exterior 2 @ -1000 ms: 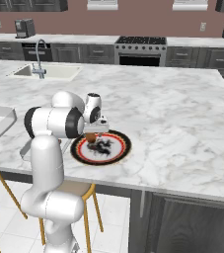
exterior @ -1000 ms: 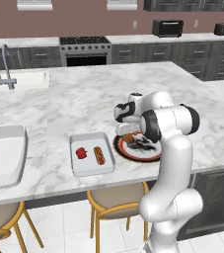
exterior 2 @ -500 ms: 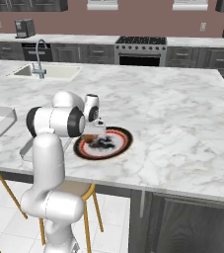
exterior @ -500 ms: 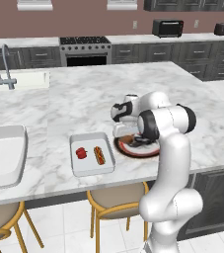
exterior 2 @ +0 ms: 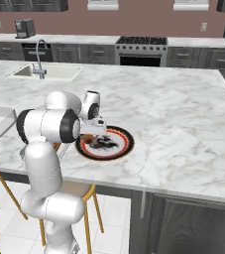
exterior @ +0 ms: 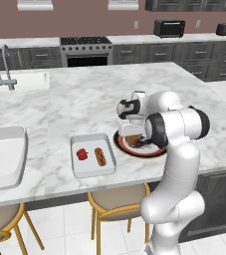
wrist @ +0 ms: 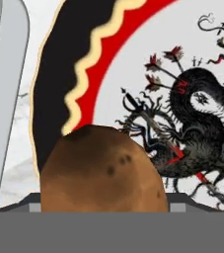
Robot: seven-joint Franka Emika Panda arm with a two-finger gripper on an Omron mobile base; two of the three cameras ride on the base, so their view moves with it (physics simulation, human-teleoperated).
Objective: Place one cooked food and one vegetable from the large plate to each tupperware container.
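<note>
Arm is folded low, gripper [exterior: 129,142] set down over large plate [exterior: 157,151] at counter's near edge. Jaws are closed around a brown potato [wrist: 101,170] (still on plate). Near tupperware container [exterior: 91,155] is loaded w/ a red veg [exterior: 81,154] + sausage [exterior: 100,156].

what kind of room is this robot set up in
A rendered home kitchen, by the look of it: a stove set among dark cabinets along the back wall, a sink with a faucet, and a marble island counter with stools tucked under its near edge.
</note>
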